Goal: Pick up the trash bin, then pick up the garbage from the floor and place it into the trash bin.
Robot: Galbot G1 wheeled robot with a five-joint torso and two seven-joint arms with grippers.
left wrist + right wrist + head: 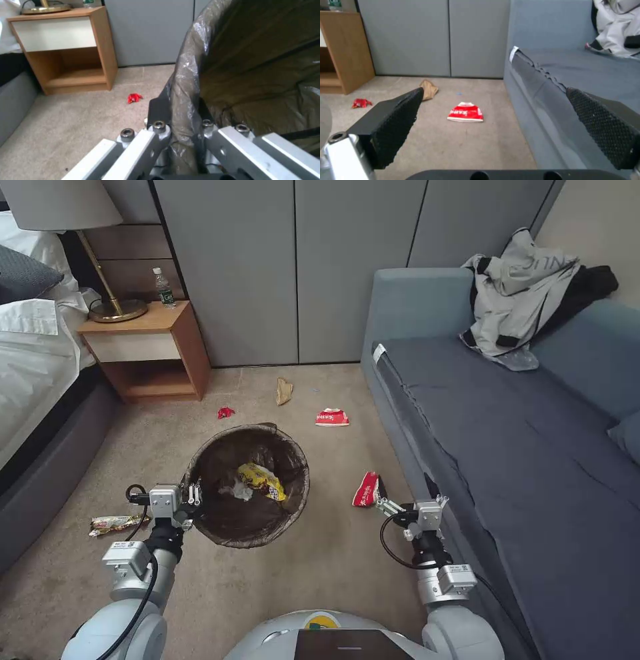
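Left gripper (194,495) fingers (159,113) clamp the trash bin (248,484) rim. Right gripper (380,503) fingers (395,125) spread apart; red-and-white packet (465,115), lettering unreadable, lies ahead between them.

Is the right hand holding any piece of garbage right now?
No: in the right wrist view the right hand is open with nothing between its pads, and a red-and-white packet lies on the carpet beyond.

Left gripper (194,495) clamped on trash bin (248,485) rim, wrapper (262,481) and tissue (239,490) inside bin, packet (367,489) just ahead of spread right gripper (381,501), another packet (465,112) farther ahead between its jaws, sofa (533,447) to its right.
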